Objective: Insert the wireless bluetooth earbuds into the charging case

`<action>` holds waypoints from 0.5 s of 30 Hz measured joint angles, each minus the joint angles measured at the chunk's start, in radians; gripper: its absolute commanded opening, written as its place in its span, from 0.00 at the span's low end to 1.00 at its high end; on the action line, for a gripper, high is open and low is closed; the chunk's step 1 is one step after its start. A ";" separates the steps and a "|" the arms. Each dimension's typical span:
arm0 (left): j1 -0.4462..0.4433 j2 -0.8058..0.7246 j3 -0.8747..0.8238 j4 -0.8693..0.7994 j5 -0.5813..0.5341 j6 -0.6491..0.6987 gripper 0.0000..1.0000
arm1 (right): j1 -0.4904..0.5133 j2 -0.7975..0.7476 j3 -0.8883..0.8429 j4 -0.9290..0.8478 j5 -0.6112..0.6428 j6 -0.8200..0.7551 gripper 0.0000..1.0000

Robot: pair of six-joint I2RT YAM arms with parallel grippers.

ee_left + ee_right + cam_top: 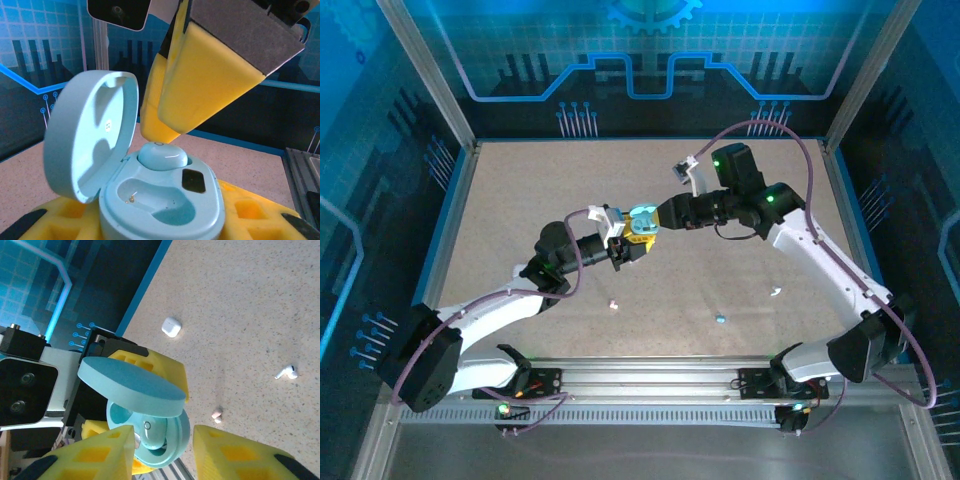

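From above, the left jaws pinch the charging case mid-worktop. Loose earbuds lie toward 6 o'clock of it.

Left wrist: a pale earbud sits in the 12 o'clock socket and the 6 o'clock socket is empty, with the lid up at 9. Press it home gently (it may not be fully seated).

Right wrist: the right jaws stand spread, holding nothing, just above the case. Keep them centred.

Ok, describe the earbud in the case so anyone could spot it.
Mid-table, the left tool holds an open teal charging case. A pale blue earbud sits inside, beside an empty pocket; other earbuds lie loose on the table.
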 measured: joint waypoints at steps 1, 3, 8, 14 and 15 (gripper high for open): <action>0.000 0.000 0.000 0.000 -0.003 0.000 0.31 | -0.001 -0.011 0.000 -0.004 0.016 0.003 0.40; 0.000 -0.001 0.000 0.000 -0.007 0.000 0.31 | -0.008 -0.052 -0.005 -0.010 0.057 0.010 0.40; 0.000 -0.023 -0.008 0.000 -0.034 0.000 0.31 | -0.090 -0.260 -0.129 -0.041 0.222 0.088 0.43; 0.000 -0.063 -0.013 -0.001 -0.047 0.000 0.31 | -0.222 -0.368 -0.476 -0.120 0.316 0.232 0.44; 0.000 -0.068 -0.014 -0.001 -0.048 0.000 0.31 | -0.222 -0.360 -0.533 -0.126 0.318 0.248 0.44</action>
